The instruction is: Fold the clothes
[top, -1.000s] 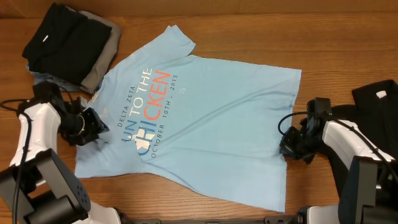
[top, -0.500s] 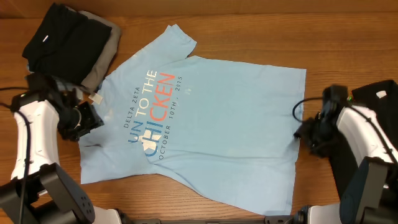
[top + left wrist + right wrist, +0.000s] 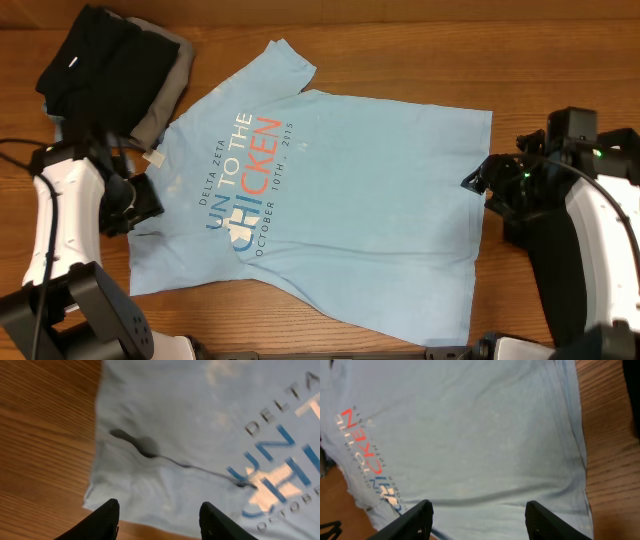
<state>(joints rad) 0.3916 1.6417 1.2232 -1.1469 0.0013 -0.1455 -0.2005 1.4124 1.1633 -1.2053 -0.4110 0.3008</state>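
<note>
- Shirt (image 3: pixel 340 210) spot, anyone?
- Blue shirt lies flat mid surface (image 3: pixel 400 50), print up. Left fingers (image 3: pixel 107 517) spread over its left edge, right fingers (image 3: pixel 420 517) spread by its right edge, both empty. Black clothes (image 3: pixel 100 65) piled far-left.

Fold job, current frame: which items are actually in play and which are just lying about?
In play:
- light blue T-shirt, spread flat on the wooden table
- left end effector and right end effector, both open above it

Lying about:
- folded black garment stacked on a gray garment, far left corner, untouched; both look already folded
</note>
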